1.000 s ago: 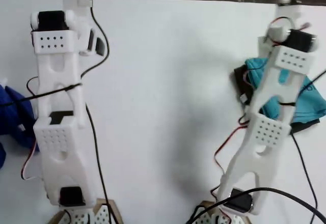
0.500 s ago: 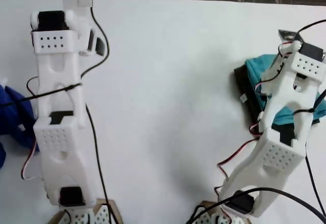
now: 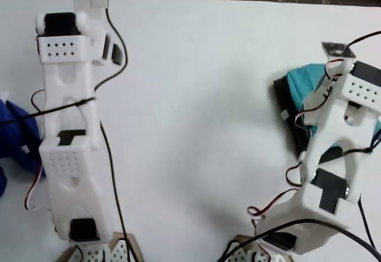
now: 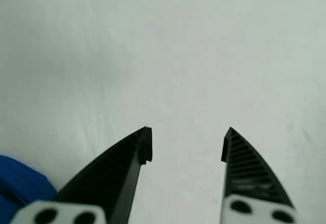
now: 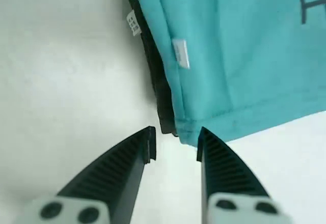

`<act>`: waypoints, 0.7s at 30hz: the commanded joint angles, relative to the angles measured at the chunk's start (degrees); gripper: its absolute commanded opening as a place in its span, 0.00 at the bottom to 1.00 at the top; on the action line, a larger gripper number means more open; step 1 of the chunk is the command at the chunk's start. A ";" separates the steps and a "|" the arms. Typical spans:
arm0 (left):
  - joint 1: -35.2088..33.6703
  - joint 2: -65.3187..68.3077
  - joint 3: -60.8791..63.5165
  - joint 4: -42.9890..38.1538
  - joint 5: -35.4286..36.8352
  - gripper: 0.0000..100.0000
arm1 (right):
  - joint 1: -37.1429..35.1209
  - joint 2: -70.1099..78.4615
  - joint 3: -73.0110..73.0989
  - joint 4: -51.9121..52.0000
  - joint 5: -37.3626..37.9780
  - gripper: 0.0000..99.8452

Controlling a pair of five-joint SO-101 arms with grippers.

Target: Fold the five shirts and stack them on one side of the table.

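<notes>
Two stacked shirts are lying at three o'clock (teal shirt (image 5: 244,56) over black shirt (image 5: 155,76)); right jaws are hovering spread at their corner, left jaws spread too.

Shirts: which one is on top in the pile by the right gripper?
The teal shirt, lying over the black shirt; the blue shirt lies apart.

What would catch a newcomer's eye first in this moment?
A folded teal shirt lies on a black shirt at the white table's right side, with the right gripper open just off the stack's corner. A crumpled bright blue cloth sits at the table's left edge.
</notes>
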 commanded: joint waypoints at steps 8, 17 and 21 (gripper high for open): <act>-0.88 -4.75 -0.84 0.70 -0.62 0.24 | 1.45 -0.92 8.35 -15.87 0.00 0.14; -1.85 -4.75 -0.40 0.70 -0.44 0.24 | 2.59 -5.14 11.78 -12.79 0.44 0.14; -2.73 -4.92 -0.84 0.88 -0.26 0.24 | 2.33 -14.46 13.01 -12.70 0.35 0.14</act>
